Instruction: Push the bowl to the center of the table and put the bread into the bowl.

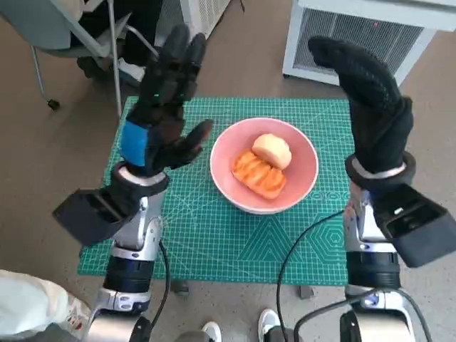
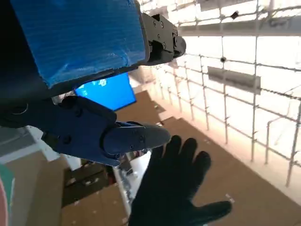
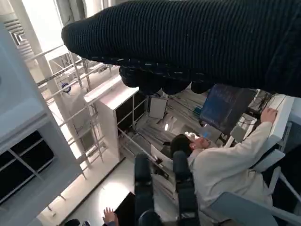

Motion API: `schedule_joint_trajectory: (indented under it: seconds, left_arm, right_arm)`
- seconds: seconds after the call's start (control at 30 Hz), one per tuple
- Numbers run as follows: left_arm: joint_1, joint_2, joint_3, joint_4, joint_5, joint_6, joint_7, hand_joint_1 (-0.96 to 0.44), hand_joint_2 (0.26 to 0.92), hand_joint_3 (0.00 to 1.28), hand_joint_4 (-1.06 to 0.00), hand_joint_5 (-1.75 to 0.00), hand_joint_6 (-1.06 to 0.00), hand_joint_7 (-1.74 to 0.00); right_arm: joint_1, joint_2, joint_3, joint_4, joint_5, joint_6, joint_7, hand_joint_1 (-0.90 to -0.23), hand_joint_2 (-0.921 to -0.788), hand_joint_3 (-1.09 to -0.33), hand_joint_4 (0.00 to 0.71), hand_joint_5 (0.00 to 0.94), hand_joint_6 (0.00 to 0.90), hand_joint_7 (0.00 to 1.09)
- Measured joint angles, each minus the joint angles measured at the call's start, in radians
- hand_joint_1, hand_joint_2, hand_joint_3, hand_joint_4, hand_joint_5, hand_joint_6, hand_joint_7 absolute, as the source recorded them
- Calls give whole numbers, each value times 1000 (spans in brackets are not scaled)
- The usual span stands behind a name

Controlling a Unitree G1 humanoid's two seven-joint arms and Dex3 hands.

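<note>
My left hand [image 1: 165, 107] is raised above the left side of the table [image 1: 214, 246], its fingers [image 1: 174, 60] spread apart and holding nothing. My right hand [image 1: 374, 114] is raised over the table's right edge, fingers [image 1: 349, 64] extended and likewise empty; the left wrist view shows that glove [image 2: 176, 188] open against the room beyond. Both wrist cameras look up and away from the table, so only the head view tells me where things lie.

The pink bowl [image 1: 299, 187] sits on the green cutting mat [image 1: 206, 235], roughly at the middle of the table, between my two hands and touching neither. Inside it lie two pieces of bread: an orange-brown ridged piece [image 1: 258, 173] and, touching it on the far side, a pale round roll [image 1: 271, 150].

By my judgement the task looks finished, so what remains is a clean withdrawal. I should draw both hands outward and back, away from the bowl, keeping them high so that no finger clips the rim. The right-side cable [image 1: 299, 249] trails across the mat near the bowl, and I should avoid dragging it.
</note>
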Motion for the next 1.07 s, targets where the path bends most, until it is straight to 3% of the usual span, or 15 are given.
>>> schedule_joint_trajectory:
  seconds: [0.4,0.67,1.07]
  left_arm:
    - [27,10,15,-26,6,-7,-9,-524,921,322,-203,-18,-355,-83]
    - [35,13,15,-23,26,-35,-18,-520,921,333,-190,-6,-326,-53]
    - [35,13,17,-6,96,-94,9,-534,921,372,-182,-1,-303,-28]
  right_arm:
    - [-6,0,8,-9,-7,1,0,-597,-921,-785,134,240,-1,679]
    - [-13,0,11,-9,-37,-5,-3,-593,-921,-797,142,223,-1,684]
    - [-14,1,12,-9,-39,-11,-3,-580,-921,-809,152,206,-1,679]
